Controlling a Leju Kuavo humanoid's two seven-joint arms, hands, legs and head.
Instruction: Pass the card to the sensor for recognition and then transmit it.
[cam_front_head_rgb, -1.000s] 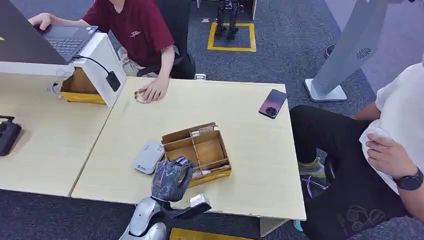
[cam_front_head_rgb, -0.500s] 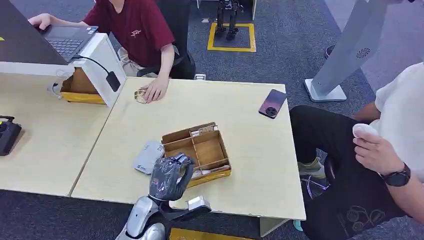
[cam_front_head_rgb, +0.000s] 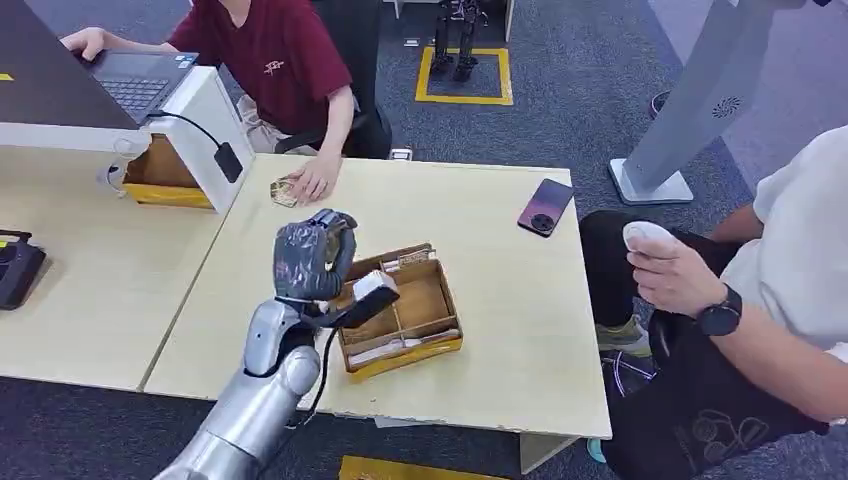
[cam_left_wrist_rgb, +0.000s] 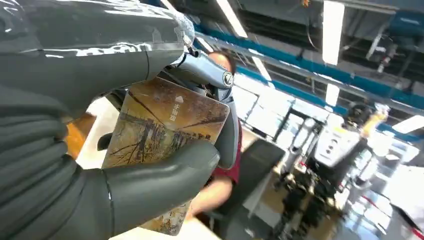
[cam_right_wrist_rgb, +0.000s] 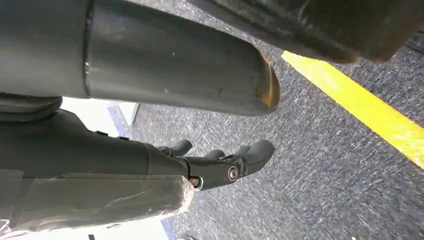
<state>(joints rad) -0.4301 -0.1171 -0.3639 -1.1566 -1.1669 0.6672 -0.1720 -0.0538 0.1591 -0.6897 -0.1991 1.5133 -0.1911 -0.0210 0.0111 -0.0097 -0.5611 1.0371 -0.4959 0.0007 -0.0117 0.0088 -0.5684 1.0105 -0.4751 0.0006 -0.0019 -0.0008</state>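
The silver left arm reaches up over the near edge of the pale wooden table (cam_front_head_rgb: 500, 300), and the left hand (cam_front_head_rgb: 312, 257) hangs in the air above the table, just left of the open cardboard box with dividers (cam_front_head_rgb: 400, 310). Up close from the wrist, the thick grey thumb and darker fingers (cam_left_wrist_rgb: 205, 72) pinch a thin brown card printed with a sepia landscape (cam_left_wrist_rgb: 165, 130), thumb across its lower face, fingers over its top edge. The card sits in that grip, off the table. The right hand (cam_right_wrist_rgb: 220, 162) hangs low over grey carpet beside a yellow floor stripe (cam_right_wrist_rgb: 360, 112), fingers loosely curled and apart, nothing in them. To the right, a seated person in a white shirt holds a small white object (cam_front_head_rgb: 648, 236) in a hand with a black wristwatch. Further across the table lies a dark phone (cam_front_head_rgb: 546, 206) near the far right corner. At the far side, a person in a maroon shirt (cam_front_head_rgb: 270, 55) rests one hand on the table over a small object and the other on a laptop (cam_front_head_rgb: 140, 80), which stands on a white box.
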